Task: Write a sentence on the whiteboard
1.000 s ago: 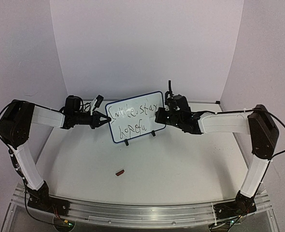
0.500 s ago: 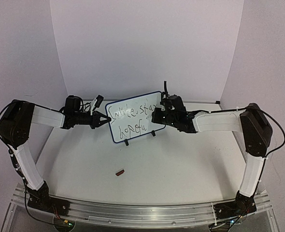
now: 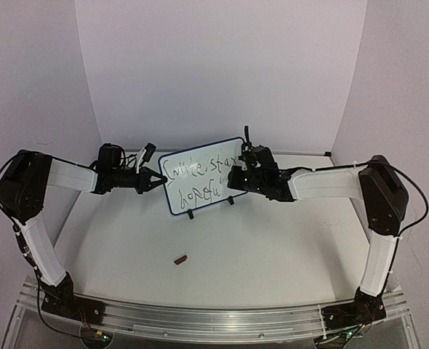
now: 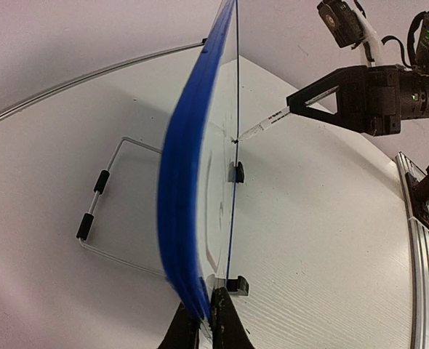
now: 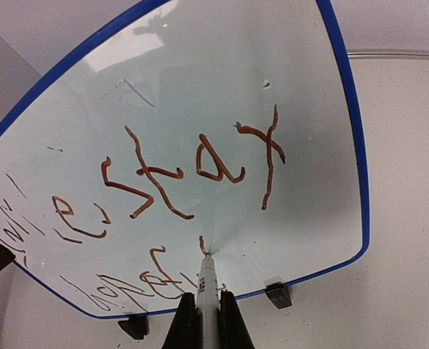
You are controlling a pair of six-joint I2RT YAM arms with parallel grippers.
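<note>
The whiteboard (image 3: 200, 174) stands upright on two black feet at mid table, blue-framed, with two lines of scrawled sentence (image 3: 194, 180) on it. In the right wrist view the reddish-brown writing (image 5: 200, 171) fills the board (image 5: 294, 131). My right gripper (image 5: 206, 316) is shut on a white marker (image 5: 209, 287) whose tip touches the board at a short fresh stroke in the lower line. My left gripper (image 4: 202, 327) is shut on the board's left blue edge (image 4: 185, 211); the right arm's marker (image 4: 262, 129) also shows in the left wrist view, touching the board face.
A small dark red marker cap (image 3: 179, 258) lies on the table in front of the board. A wire stand (image 4: 102, 211) with black sleeves sits behind the board. White walls close the back and sides; a metal rail (image 3: 214, 320) runs along the near edge.
My right gripper moved left along the board with the marker, and a new short stroke appeared at the end of the lower line. The left arm and board stayed still.
</note>
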